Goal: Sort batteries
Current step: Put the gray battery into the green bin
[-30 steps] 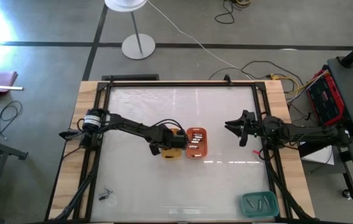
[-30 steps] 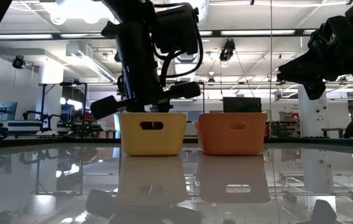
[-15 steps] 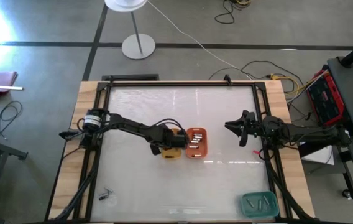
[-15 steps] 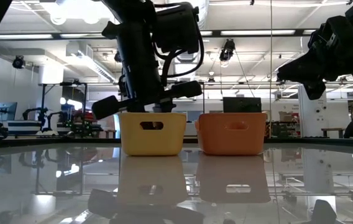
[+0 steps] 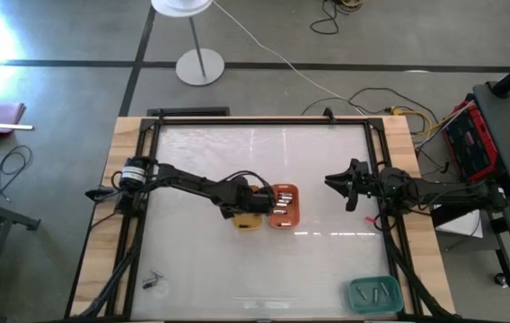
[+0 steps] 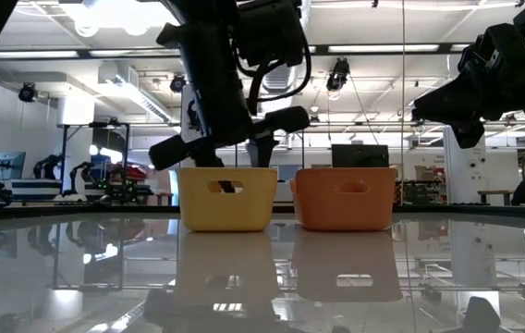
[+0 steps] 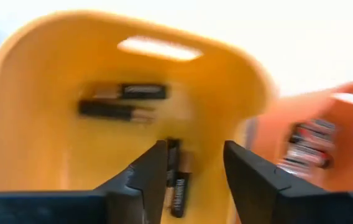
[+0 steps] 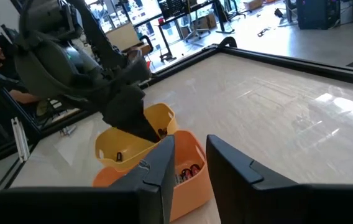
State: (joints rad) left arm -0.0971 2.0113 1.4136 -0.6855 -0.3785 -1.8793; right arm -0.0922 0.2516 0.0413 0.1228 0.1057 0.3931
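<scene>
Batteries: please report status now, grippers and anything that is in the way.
Left gripper open over yellow tray, empty. Right gripper open, waiting right of the trays. Batteries lie in yellow tray. Nothing in the way.

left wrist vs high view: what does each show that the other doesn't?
Only the left wrist view: inside the yellow tray, separate dark batteries lying on its floor, with the left gripper open and empty above them.

Only the high view: the whole table, the right gripper waiting apart to the right, the teal tray at the near right corner, and small loose items near the left corner.

Both: the yellow tray beside the orange tray, which holds more batteries.
</scene>
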